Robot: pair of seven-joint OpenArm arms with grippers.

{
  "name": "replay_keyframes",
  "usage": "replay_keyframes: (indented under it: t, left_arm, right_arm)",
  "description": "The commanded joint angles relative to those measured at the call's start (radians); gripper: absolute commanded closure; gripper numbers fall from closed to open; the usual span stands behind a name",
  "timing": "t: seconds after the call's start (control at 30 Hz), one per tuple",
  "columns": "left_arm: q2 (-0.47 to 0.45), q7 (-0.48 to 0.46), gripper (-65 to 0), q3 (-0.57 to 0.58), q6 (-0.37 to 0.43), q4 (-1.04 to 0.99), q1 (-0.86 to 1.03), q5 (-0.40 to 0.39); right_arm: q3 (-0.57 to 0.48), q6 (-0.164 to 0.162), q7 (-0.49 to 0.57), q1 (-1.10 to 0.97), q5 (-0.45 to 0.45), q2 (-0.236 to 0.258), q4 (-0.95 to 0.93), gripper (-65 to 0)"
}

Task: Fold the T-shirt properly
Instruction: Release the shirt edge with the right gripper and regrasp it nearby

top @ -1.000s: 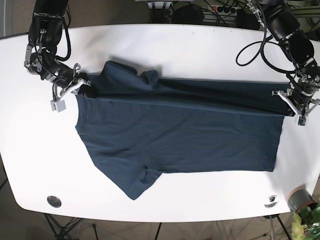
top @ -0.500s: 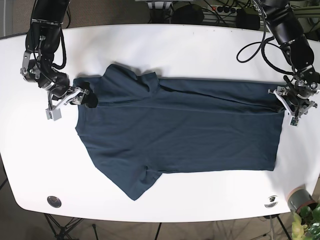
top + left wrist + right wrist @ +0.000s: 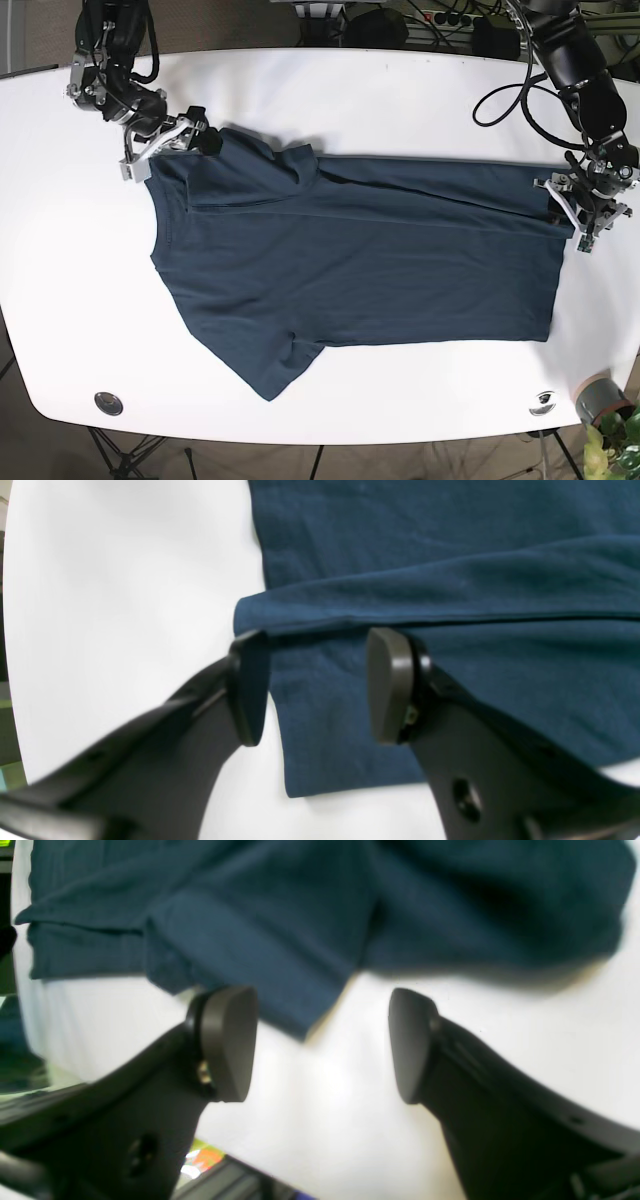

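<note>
The dark blue T-shirt [image 3: 360, 270] lies spread on the white table [image 3: 400, 90], collar end at the left and hem at the right, with its far edge folded over in a narrow strip. My right gripper [image 3: 168, 140] is open at the shirt's far left shoulder. In the right wrist view the gripper [image 3: 320, 1045] hovers over bare table, with the shirt [image 3: 300, 900] just beyond its fingers. My left gripper [image 3: 582, 208] is at the far hem corner. In the left wrist view the gripper [image 3: 320, 685] is open and straddles the folded hem edge [image 3: 310, 615].
A small potted plant [image 3: 603, 400] stands at the front right corner. A round black disc [image 3: 108, 402] sits at the front left and a small mark [image 3: 543, 400] at the front right. Cables and equipment lie beyond the far edge.
My right gripper has let go of the shoulder and moved toward the table's far side. My left gripper has opened at the hem corner. The folded far strip now lies flatter.
</note>
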Motion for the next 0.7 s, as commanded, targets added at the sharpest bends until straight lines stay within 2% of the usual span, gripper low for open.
replay_keyframes:
  t: [0.0, 0.17, 0.53, 0.6, 0.67]
  left_arm:
    - [-0.021, -0.022, -25.7, -0.006, 0.006, 0.017, -0.013, -0.013]
    - [-0.017, -0.022, -25.7, -0.006, 0.006, 0.015, -0.010, -0.013]
    - [-0.017, -0.024, -25.7, -0.006, 0.006, 0.015, 0.007, -0.013]
    - [-0.018, -0.024, -25.7, -0.006, 0.006, 0.015, 0.007, -0.013]
    - [-0.018, -0.024, -25.7, -0.006, 0.006, 0.014, 0.009, -0.013]
  right_arm:
    - [0.000, 0.004, 0.016, -0.003, 0.014, -0.007, 0.011, -39.3]
    - [-0.003, 0.010, 0.016, 0.000, 0.014, -0.039, -0.035, -39.3]
    - [-0.087, 0.007, 0.017, 0.052, 0.014, -0.044, -0.074, -38.2]
    - [-0.089, 0.004, 0.017, 0.058, 0.014, -0.058, -0.076, -35.7]
    - [-0.087, 0.004, 0.017, 0.060, 0.014, -0.065, -0.076, -26.6]
